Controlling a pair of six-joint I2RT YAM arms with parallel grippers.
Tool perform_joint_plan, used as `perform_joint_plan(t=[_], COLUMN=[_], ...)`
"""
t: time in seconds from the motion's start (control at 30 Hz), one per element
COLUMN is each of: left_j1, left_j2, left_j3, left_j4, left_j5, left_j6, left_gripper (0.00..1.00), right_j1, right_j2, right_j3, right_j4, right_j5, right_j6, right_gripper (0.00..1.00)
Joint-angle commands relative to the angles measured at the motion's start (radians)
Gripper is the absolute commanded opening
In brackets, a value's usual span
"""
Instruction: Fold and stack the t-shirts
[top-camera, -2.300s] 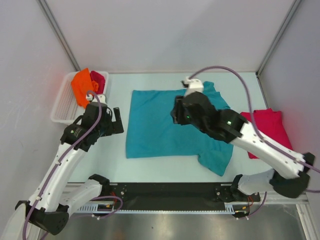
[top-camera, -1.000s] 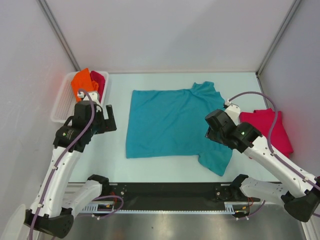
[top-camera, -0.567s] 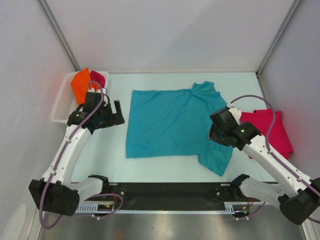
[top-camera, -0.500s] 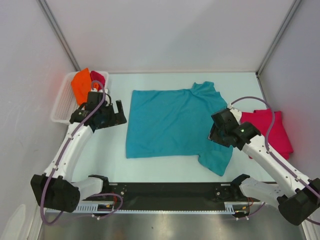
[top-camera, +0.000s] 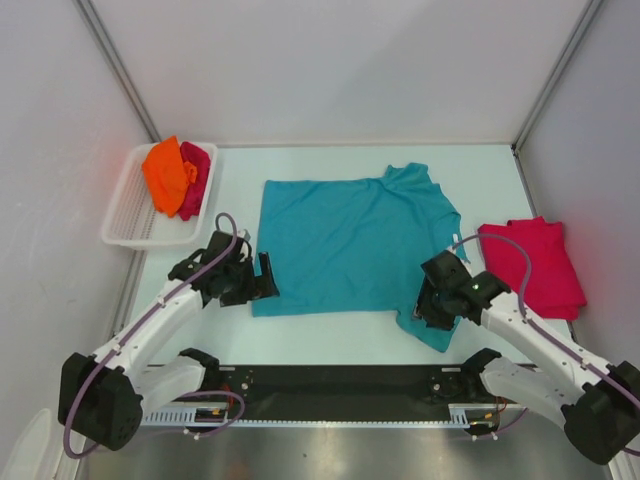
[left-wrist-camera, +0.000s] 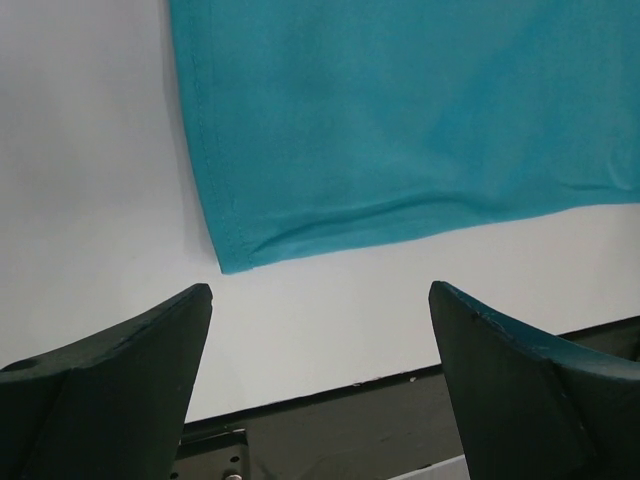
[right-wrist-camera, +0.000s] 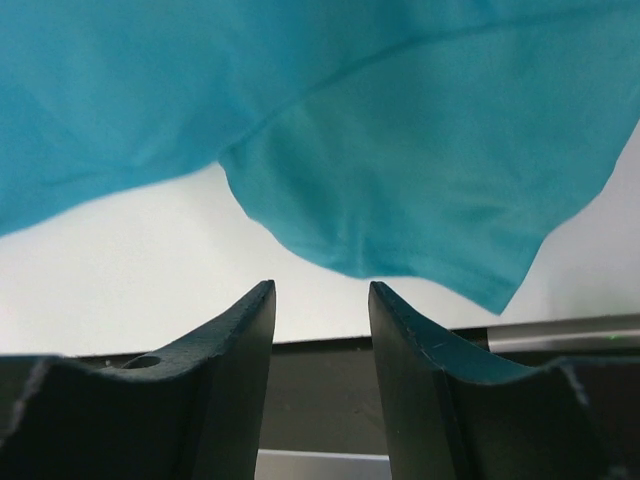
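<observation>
looking down on a teal t-shirt (top-camera: 345, 240) spread flat across the middle of the table (top-camera: 480, 180), hem to the left, neck end to the right, one sleeve toward the far wall and the other toward the near edge. finding the left gripper (left-wrist-camera: 318, 300) low at the shirt's near-left hem corner, with pincer spread wide and holding nothing; in the wrist view, seeing that corner lying on bare table just ahead of the gap, clear of both jaws. finding the right gripper (right-wrist-camera: 320, 290) hanging over the near sleeve (top-camera: 442, 338), with pincer parted by a narrower gap and nothing pinched; in its wrist view, seeing the sleeve's curved edge just ahead of the gap, bare table showing under it. off to the right, close beside the teal one, noting a crimson-pink t-shirt (top-camera: 535, 265) lying folded. at far left, noting a white slatted basket (top-camera: 125, 225) with an orange t-shirt (top-camera: 163, 172) and a second crimson-pink t-shirt (top-camera: 196, 178) bunched inside, side by side and touching.
</observation>
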Motion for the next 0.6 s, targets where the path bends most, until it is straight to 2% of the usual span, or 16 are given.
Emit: perform_joint_plan(t=[0.0,0.2,0.33,0.57], left_j1=[-0.037,-0.070,-0.115,-0.305], left_j2=[-0.061,-0.046,-0.026,0.039], left_j3=[-0.019,-0.010,-0.007,0.053], left_j4=[0.051,0.047,0.059,-0.028], left_j5=[0.003,-0.046,-0.080,-0.348], left_j6=[-0.063,-0.043,-0.033,-0.056], left_gripper=[0.95,0.95,0.94,0.91], right_j1=[0.077,0.205,0.281,0.403], right_j2=[-0.102,-0.221,-0.320,-0.317], right_j3=[-0.042,-0.086,-0.106,-0.060], right_j4=[-0.068,-0.202,-0.236,-0.314], right_j5=[0.016,0.099,0.133,0.211], right_j6=[0.130,0.276,0.406,0.552], right_gripper=[0.47,0.47,0.41,0.41])
